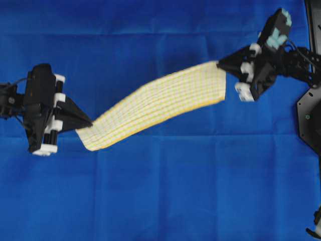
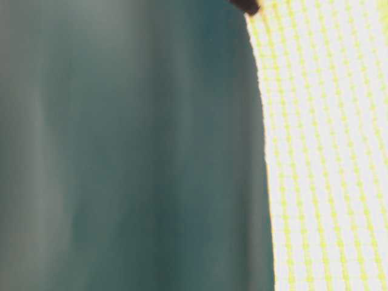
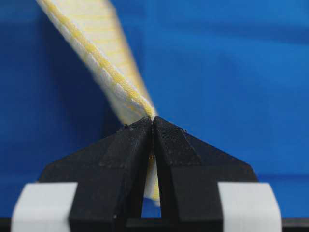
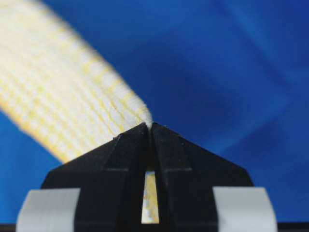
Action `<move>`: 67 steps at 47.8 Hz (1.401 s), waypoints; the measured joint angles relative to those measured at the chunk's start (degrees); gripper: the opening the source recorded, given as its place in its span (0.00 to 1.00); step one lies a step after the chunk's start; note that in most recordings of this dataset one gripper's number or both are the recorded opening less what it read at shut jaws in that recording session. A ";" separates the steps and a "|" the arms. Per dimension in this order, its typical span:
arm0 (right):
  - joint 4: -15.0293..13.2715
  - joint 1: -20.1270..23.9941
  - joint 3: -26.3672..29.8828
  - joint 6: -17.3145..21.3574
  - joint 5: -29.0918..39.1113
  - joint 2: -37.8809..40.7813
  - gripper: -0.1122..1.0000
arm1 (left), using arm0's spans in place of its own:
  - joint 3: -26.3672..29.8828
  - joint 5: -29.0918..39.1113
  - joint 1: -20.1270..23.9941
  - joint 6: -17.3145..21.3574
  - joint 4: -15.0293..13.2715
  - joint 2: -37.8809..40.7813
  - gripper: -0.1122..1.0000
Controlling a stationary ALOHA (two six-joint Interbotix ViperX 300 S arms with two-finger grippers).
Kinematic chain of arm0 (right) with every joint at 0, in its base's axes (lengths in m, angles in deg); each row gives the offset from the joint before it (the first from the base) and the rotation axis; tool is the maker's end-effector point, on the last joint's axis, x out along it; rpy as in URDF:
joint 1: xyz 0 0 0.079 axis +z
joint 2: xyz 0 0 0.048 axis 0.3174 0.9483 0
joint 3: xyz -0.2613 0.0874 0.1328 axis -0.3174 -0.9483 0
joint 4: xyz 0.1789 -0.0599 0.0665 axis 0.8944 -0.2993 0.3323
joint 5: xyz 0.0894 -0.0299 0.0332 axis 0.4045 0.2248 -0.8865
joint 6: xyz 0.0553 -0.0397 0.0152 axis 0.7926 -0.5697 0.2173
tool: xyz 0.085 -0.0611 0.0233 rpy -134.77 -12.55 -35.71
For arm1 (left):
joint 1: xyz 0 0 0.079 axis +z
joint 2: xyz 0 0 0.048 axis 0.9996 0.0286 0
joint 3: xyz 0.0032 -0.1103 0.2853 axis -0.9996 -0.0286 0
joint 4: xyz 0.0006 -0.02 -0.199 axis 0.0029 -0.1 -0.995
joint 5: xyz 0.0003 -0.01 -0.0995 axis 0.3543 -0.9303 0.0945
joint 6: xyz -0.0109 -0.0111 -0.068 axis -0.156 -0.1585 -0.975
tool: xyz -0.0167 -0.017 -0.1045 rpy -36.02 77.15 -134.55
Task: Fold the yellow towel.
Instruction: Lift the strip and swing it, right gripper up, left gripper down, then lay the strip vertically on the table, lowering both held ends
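The yellow towel (image 1: 155,104), finely checked in yellow and white, hangs stretched in the air as a long band between my two grippers. My left gripper (image 1: 89,123) is shut on its lower left corner. In the left wrist view the towel's yellow hem (image 3: 104,65) runs up and away from the pinched black fingertips (image 3: 137,133) of the left gripper (image 3: 153,118). My right gripper (image 1: 220,64) is shut on the upper right corner, and the right wrist view shows the cloth (image 4: 63,96) spreading left from the right gripper (image 4: 149,124). The table-level view is filled on its right by the towel (image 2: 327,157), very close.
A large plain blue cloth (image 1: 160,191) covers the whole table under the towel. The right arm's black base plate (image 1: 308,115) stands at the right edge. The left arm's body (image 1: 40,108) sits at the left edge.
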 measured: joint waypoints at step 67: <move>-1.14 -12.30 23.38 -10.28 0.09 19.95 0.12 | 35.77 -0.53 -4.13 6.42 0.09 30.23 0.12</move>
